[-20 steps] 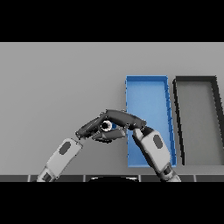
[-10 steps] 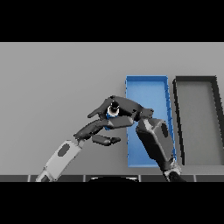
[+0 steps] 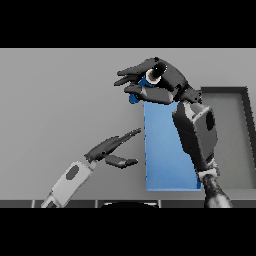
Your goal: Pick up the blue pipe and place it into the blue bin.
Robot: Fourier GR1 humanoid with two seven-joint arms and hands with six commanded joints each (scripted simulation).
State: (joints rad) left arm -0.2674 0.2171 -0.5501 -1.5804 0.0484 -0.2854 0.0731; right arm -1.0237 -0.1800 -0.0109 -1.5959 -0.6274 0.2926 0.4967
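Observation:
My right hand [image 3: 162, 82] is raised high over the far left end of the blue bin [image 3: 167, 150], its fingers curled round the blue pipe [image 3: 143, 86]. Only small blue patches of the pipe show between the fingers; its white ring and black end stick out above the hand. My left hand [image 3: 111, 148] hovers low over the table just left of the bin, fingers straight and thumb apart, holding nothing. The right forearm covers part of the bin's right side.
A dark grey bin [image 3: 234, 135] stands right beside the blue bin on its right. The grey table [image 3: 55, 100] stretches to the left and back.
My right hand has risen and moved farther away with the pipe, from beside the bin's left edge to above its far end. The left hand has hardly moved, fingers straight.

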